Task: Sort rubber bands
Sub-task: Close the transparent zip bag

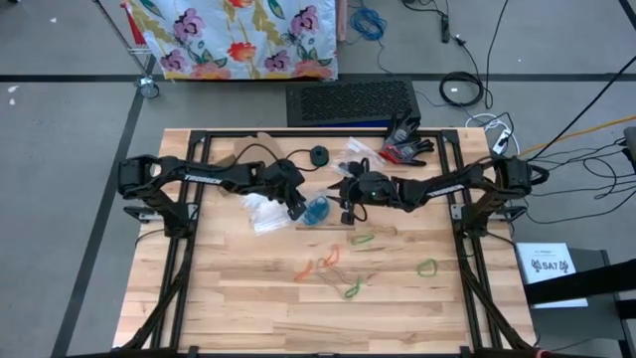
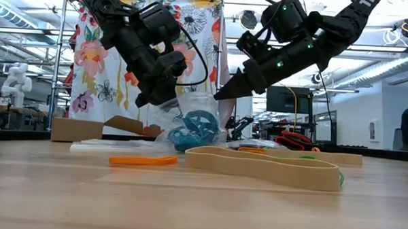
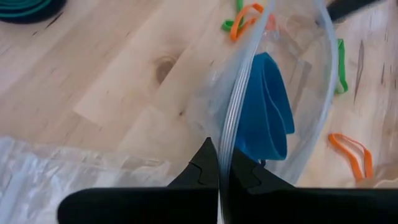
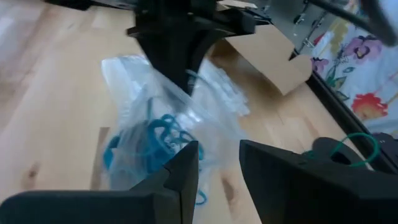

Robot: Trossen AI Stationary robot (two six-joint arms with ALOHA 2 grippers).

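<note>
A clear zip bag [image 1: 318,209] holds blue rubber bands [image 3: 267,118] near the table's middle. My left gripper [image 3: 224,177] is shut on its top edge. My right gripper [image 4: 219,168] stands open just to the bag's right, its fingertips [image 2: 222,95] at the bag's upper rim [image 2: 204,97]. Loose rubber bands lie nearer the front edge: green [image 1: 361,239], orange [image 1: 303,270], tan [image 1: 338,273], another green [image 1: 427,267]. My left gripper pinches the bag's zip strip [image 3: 231,143] between its two fingers, at one end of the bag's mouth. The fingers slant down from the table's left. The bag hangs below them, its mouth gaping, its lower part with the blue bands [image 2: 189,138] low at the tabletop. My right gripper is at the bag's rim; whether a finger [image 4: 183,165] touches the plastic, I cannot tell.
A heap of clear plastic bags [image 1: 263,211] lies under my left arm. A cardboard piece [image 4: 267,56] and a dark roll [image 1: 319,155] sit toward the far edge, with black-and-red gloves [image 1: 405,144] at the far right. Black frame rails [image 1: 467,259] line the sides.
</note>
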